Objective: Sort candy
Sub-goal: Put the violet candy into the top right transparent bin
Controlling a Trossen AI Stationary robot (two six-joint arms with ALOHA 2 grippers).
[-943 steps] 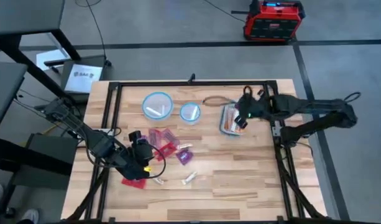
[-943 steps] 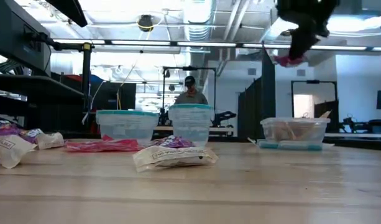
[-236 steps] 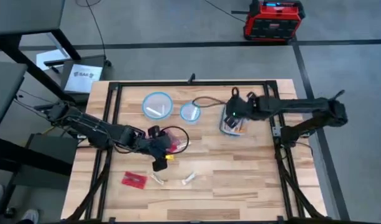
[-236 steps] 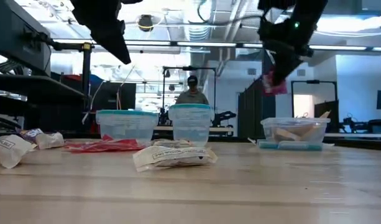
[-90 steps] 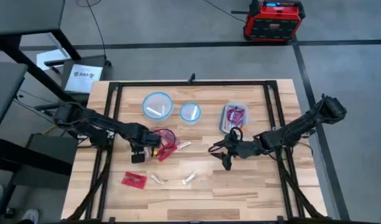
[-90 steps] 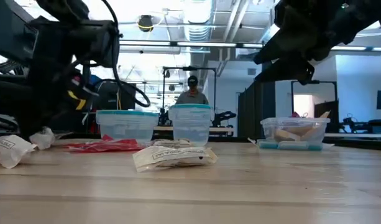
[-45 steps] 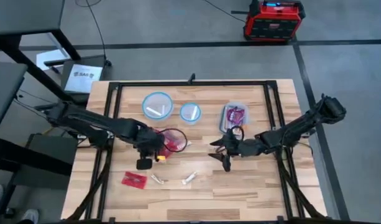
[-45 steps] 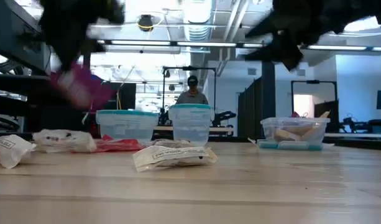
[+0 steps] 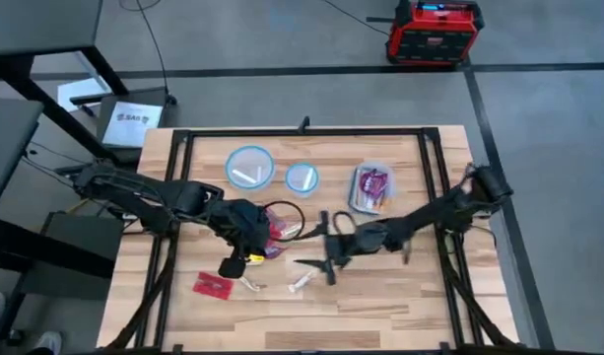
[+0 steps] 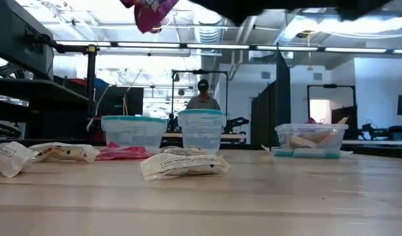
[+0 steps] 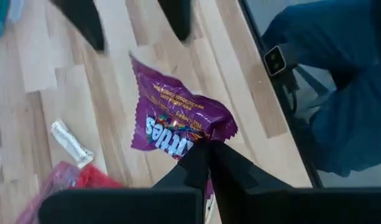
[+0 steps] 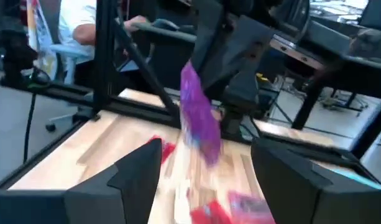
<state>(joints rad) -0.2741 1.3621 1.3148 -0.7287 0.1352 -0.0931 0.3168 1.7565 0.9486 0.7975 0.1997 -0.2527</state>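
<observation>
Purple candy packet (image 11: 178,118) pinched in my left gripper, off the table

Left gripper (image 11: 206,152) is clamped on one edge of the packet, holding it in the air above mid-table. Right gripper (image 12: 206,171) faces it from the right, fingers spread wide, nothing in them. Red packets (image 9: 212,285) and white sticks (image 9: 299,283) lie on the near-left table (image 9: 380,296); more candy is in the rectangular tub (image 9: 370,185) far right.

A robotics lab or workshop: a wooden table (image 9: 380,296) in a black frame on a bare grey floor, ceiling strip lights (image 10: 187,46), dark equipment racks (image 10: 30,78) (a person (image 10: 202,97) sits behind).
</observation>
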